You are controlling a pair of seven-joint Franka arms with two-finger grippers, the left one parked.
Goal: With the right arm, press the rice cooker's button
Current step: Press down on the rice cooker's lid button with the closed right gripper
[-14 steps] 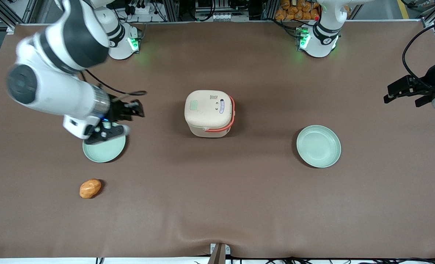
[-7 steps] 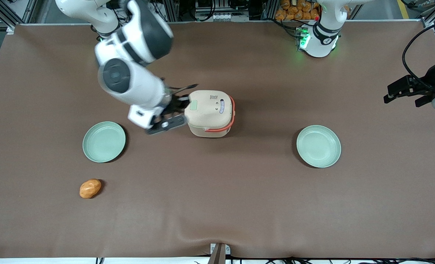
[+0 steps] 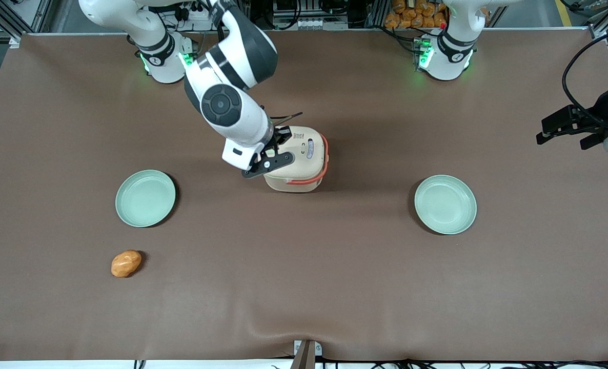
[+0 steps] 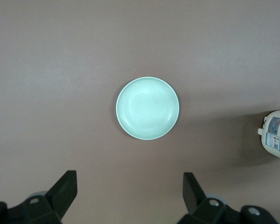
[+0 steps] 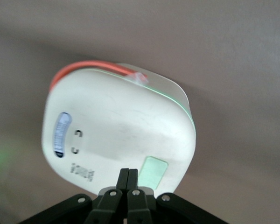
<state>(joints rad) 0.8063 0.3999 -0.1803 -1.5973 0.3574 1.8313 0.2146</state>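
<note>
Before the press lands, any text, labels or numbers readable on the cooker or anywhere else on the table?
None can be read.
Rice cooker lid: oval bluish label, too blurred to read.
Lid: small dark print near its edge, too small to read.
Cooker side, left wrist view: white sticker with fine print, illegible.
Button: plain, no marking visible.
Gripper, shut, sits above the lid beside the button.
</note>
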